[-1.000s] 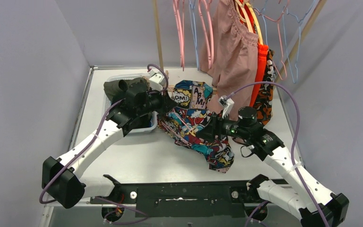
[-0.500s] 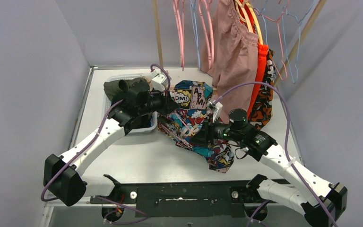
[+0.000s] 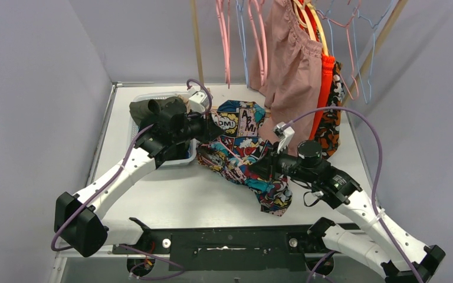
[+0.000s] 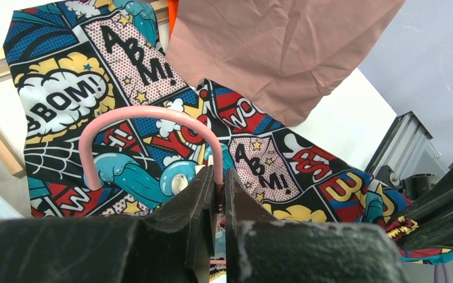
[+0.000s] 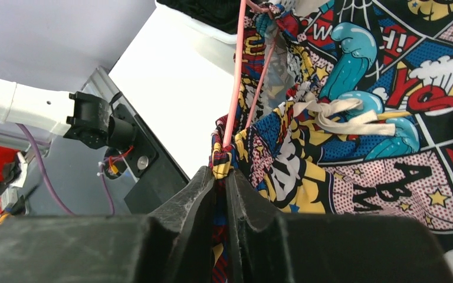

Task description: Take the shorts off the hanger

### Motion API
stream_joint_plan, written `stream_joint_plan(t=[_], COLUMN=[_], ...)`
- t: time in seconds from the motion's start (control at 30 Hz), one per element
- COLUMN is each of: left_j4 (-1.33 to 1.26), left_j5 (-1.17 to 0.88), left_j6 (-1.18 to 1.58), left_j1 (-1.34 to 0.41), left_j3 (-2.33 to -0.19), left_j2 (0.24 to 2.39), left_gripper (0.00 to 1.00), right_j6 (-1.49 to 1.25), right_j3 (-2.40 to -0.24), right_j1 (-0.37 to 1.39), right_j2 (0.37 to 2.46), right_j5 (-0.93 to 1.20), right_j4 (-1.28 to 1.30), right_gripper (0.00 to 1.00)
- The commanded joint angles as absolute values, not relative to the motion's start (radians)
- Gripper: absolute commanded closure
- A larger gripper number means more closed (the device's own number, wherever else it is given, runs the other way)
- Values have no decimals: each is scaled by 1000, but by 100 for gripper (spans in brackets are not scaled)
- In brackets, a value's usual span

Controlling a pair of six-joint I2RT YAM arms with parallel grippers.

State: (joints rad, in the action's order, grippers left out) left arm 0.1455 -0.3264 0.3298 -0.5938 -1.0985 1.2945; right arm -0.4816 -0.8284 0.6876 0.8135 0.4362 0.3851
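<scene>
Multicolour comic-print shorts (image 3: pixel 245 150) hang on a pink hanger (image 4: pixel 147 115) low over the table's middle. My left gripper (image 3: pixel 207 131) is shut on the hanger's hook stem (image 4: pixel 218 171), left of the shorts (image 4: pixel 124 88). Shut on the waistband (image 5: pixel 223 162) of the shorts (image 5: pixel 354 118), my right gripper (image 3: pixel 258 168) pinches the fabric beside the hanger's pink wire (image 5: pixel 236 76). Dusty pink shorts (image 3: pixel 289 65), orange shorts (image 3: pixel 325 82) and orange-black patterned shorts (image 3: pixel 332 118) hang on the rack at the back right.
A white basket (image 3: pixel 184 160) with dark and olive clothes (image 3: pixel 153 107) stands on the table behind my left arm. Empty pink and blue hangers (image 3: pixel 239 35) dangle from the wooden rack (image 3: pixel 197 41). Grey walls close in both sides.
My right gripper has gone from open to shut on the waistband of the comic-print shorts after reaching left, then drawn back right a little. The left arm has stayed put.
</scene>
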Motion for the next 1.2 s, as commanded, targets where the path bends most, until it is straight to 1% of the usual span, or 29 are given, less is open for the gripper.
stream_joint_plan(t=[0.0, 0.2, 0.27, 0.43, 0.57, 0.7, 0.8, 0.93, 1.17], left_j4=[64, 121, 139, 146, 129, 101, 66, 61, 73], left_j5=[-275, -174, -124, -47, -58, -100, -160, -208, -255], left_j6=[371, 362, 373, 434, 485, 530, 544, 540, 519], left_j1=[-589, -577, -571, -541, -512, -499, -499, -500, -505], left_j3=[-1153, -1173, -1183, -1195, -1200, -1200, -1191, -1170, -1112], left_j2=[1290, 1299, 1300, 1307, 1321, 1325, 1327, 1313, 1268], left_gripper=[100, 100, 100, 100, 100, 100, 100, 100, 100], right_j6=[-471, -483, -480, -496, -518, -539, -565, -626, -637], right_j3=[-866, -886, -903, -924, -924, -895, -864, -822, -854], right_j1=[683, 683, 683, 683, 682, 683, 682, 681, 660], right_j2=[763, 707, 686, 621, 605, 610, 635, 701, 867], right_j5=[395, 307, 322, 360, 308, 236, 159, -12, -78], right_j4=[411, 513, 554, 609, 673, 674, 615, 524, 392], right_gripper=[97, 98, 100, 100, 100, 100, 98, 98, 98])
